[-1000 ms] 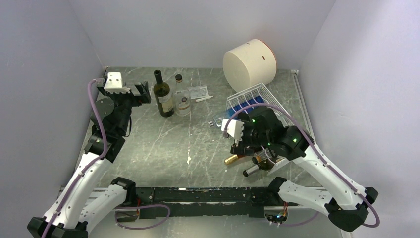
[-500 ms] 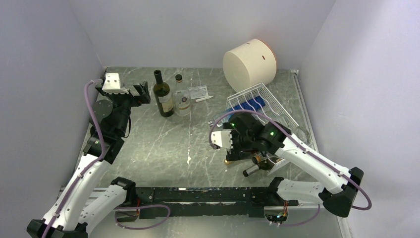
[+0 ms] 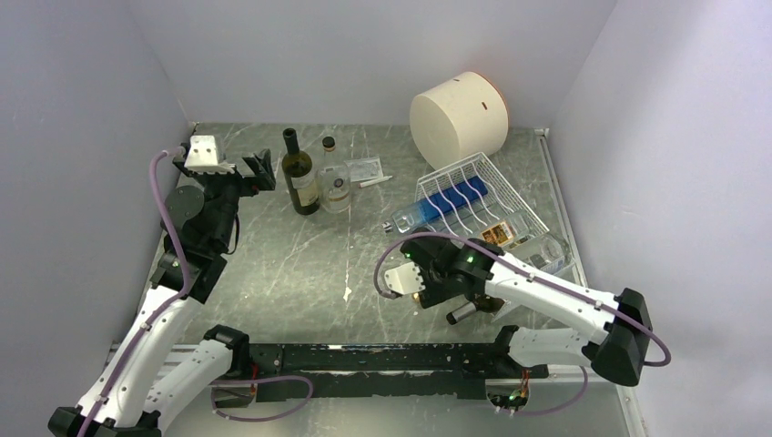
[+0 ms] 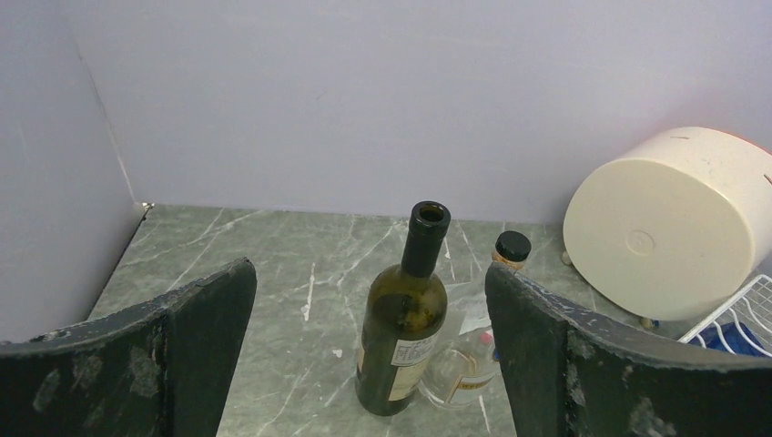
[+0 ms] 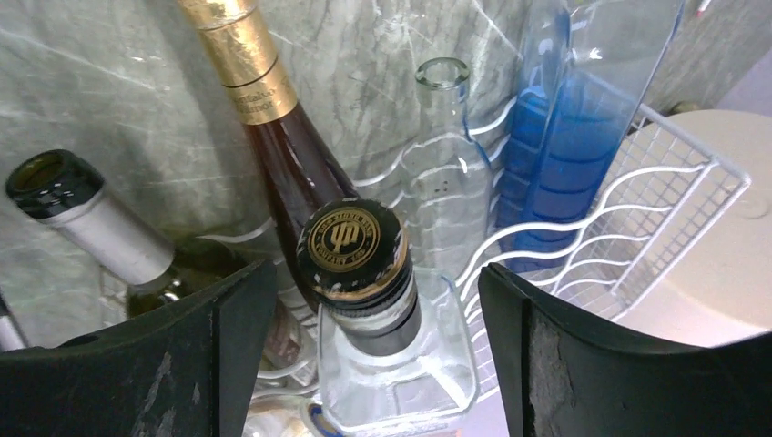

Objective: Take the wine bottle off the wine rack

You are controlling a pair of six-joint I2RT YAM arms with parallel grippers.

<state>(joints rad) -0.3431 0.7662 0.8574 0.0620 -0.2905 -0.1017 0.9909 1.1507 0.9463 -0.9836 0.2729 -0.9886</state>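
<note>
The white wire wine rack (image 3: 481,176) stands right of centre on the table and also shows in the right wrist view (image 5: 637,214). It holds a blue bottle (image 3: 448,202), a clear square bottle with a black gold-crested cap (image 5: 353,241), a gold-foil wine bottle (image 5: 244,77) and a green bottle with a pale foil neck (image 5: 86,218). My right gripper (image 3: 443,289) is open at the rack's near end. In its wrist view (image 5: 375,282) the black cap lies between the fingers, untouched. My left gripper (image 3: 262,169) is open and empty, facing a standing dark green wine bottle (image 4: 405,319).
A big cream cylinder (image 3: 458,116) lies behind the rack. The dark green bottle (image 3: 300,177) and a small clear bottle (image 3: 336,182) stand together at the back middle, with a plastic packet (image 3: 366,169) beside them. Side walls stand close on both sides.
My right arm has swung down and toward the near side, uncovering the rack, and now sits over the bottle necks. The left gripper has barely moved. No bottle has moved.
</note>
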